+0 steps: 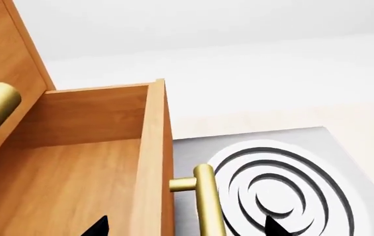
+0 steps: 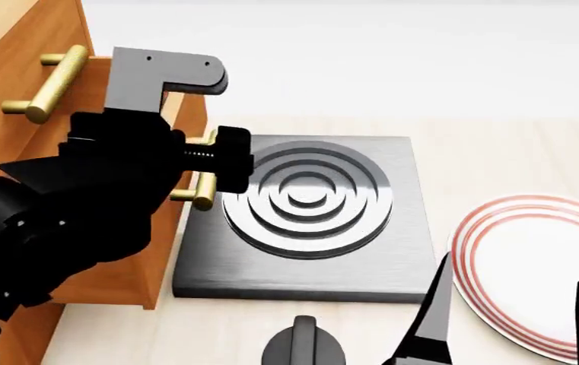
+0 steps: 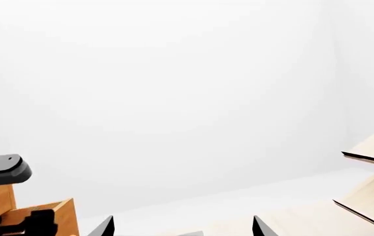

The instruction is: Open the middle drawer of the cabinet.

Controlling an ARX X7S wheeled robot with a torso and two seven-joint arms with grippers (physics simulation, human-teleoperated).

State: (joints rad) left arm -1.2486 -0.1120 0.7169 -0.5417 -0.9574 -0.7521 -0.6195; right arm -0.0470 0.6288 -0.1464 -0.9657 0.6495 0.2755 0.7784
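Drawer stands pulled out from the cabinet, its bare wooden floor and walls open to the left wrist view. Its face panel juts over the edge of the grey burner plate, brass handle on the outer side. Upper drawer's handle sits above, closed in.

Left gripper: two black fingertips straddle the drawer's face panel and handle, one tip inside the drawer, the other over the burner rings. Tips well apart, no contact visible — spread wide, gripping nothing. In the head view the left arm hides most of the drawer front.

Right gripper: low at the near right, fingers parted, holding nothing, hovering beside a red-ringed white plate. A black knob sits near the burner plate's front edge.
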